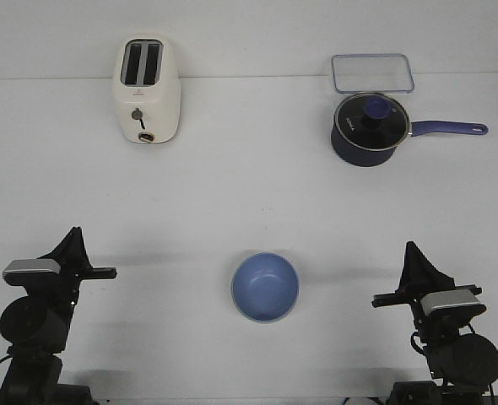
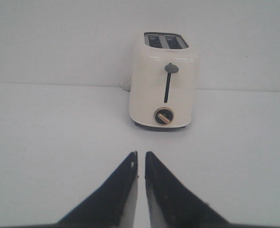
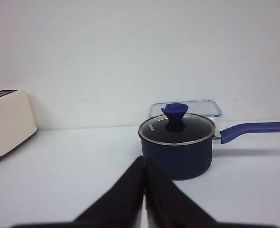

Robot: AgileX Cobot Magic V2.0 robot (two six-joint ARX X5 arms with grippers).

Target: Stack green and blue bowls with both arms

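Observation:
The blue bowl (image 1: 265,287) stands upright on the white table near the front, midway between my two arms. No green bowl shows in any view. My left gripper (image 1: 74,232) rests at the front left, well away from the bowl; in the left wrist view (image 2: 141,154) its fingers are together with only a thin slit between them and nothing held. My right gripper (image 1: 412,249) rests at the front right, also away from the bowl; in the right wrist view (image 3: 144,159) it is shut and empty. Neither wrist view shows the bowl.
A cream toaster (image 1: 146,91) stands at the back left, ahead of the left gripper (image 2: 163,85). A dark blue saucepan (image 1: 369,128) with a glass lid stands at the back right, its handle pointing right, with a clear rectangular container (image 1: 372,72) behind it.

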